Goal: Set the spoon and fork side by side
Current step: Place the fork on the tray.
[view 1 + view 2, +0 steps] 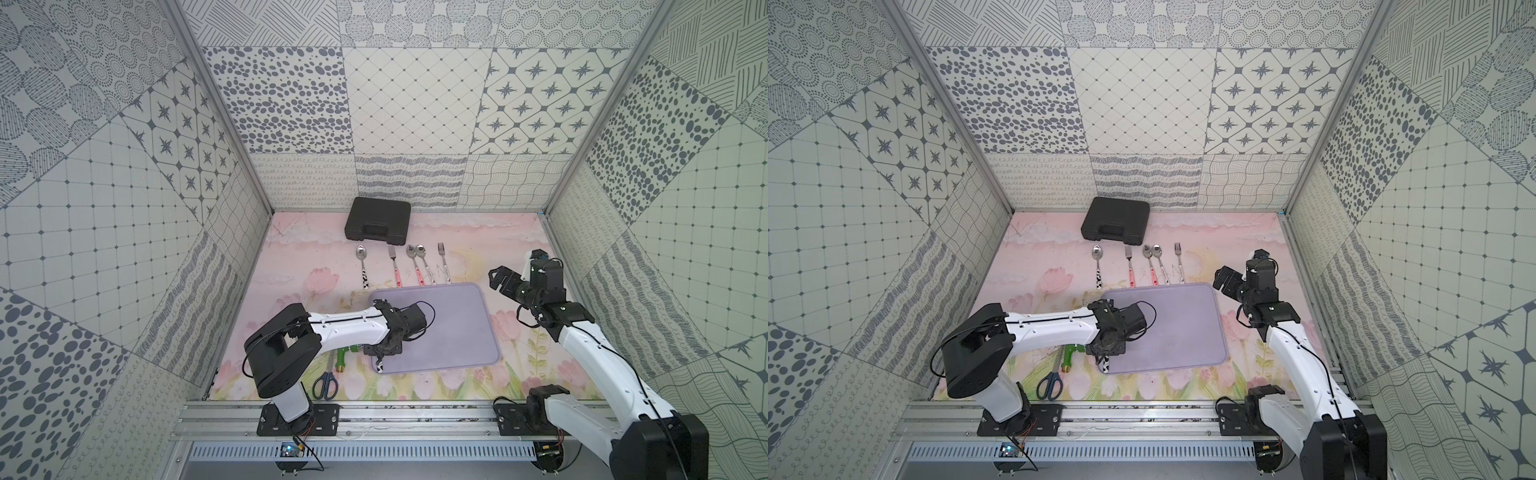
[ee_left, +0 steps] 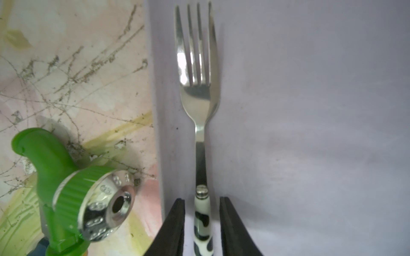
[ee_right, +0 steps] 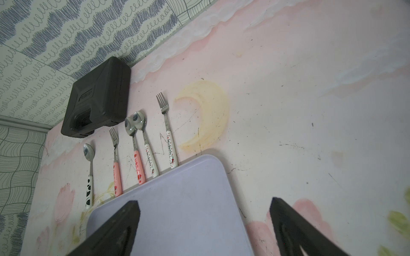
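1. The cow-print fork (image 2: 197, 99) is lying along the purple tray's (image 2: 310, 133) left edge, tines pointing far. The left gripper (image 2: 202, 199) jaws are standing apart either side of its handle, not touching.
2. The matching cow-print spoon (image 1: 362, 266) is lying past the tray's far-left corner on the same near-far axis. The left arm's looking nearer.
3. The right gripper (image 3: 204, 201) is hanging wide open, empty.
4. The white-handled fork (image 3: 169, 148) is reading "HELLO KITTY".

Left arm (image 1: 345, 328) stretched low across bench, wrist bent downward. Left gripper (image 2: 202, 199) pointed down, fingers (image 2: 177, 221) held narrowly parted. Right arm (image 1: 590, 357) raised, elbow bent. Right gripper (image 3: 205, 201) spread wide, angled toward far side.
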Motion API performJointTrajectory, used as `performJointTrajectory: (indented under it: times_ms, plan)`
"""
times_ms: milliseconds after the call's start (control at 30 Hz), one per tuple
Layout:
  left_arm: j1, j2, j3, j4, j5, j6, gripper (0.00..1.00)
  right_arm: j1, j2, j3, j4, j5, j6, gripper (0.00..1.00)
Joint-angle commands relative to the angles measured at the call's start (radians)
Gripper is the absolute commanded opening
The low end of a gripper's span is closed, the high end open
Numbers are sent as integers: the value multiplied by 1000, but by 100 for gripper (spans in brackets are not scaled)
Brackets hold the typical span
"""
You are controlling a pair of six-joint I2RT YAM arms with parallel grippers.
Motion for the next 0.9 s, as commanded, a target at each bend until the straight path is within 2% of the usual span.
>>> performJointTrajectory:
  times_ms: [0,200,333,867]
  plan:
    - [-5,-24,39,-56,-5,16,35,5,-7,-9,22,8,-14,97]
    - [2,-43,115,-84,-37,58,36,5,-6,-8,22,7,-14,97]
    - [38,-40,162,-85,-40,103,36,5,-5,-9,22,3,-14,97]
    - [325,83,308,-7,-1,322,36,12,12,-10,19,4,-21,97]
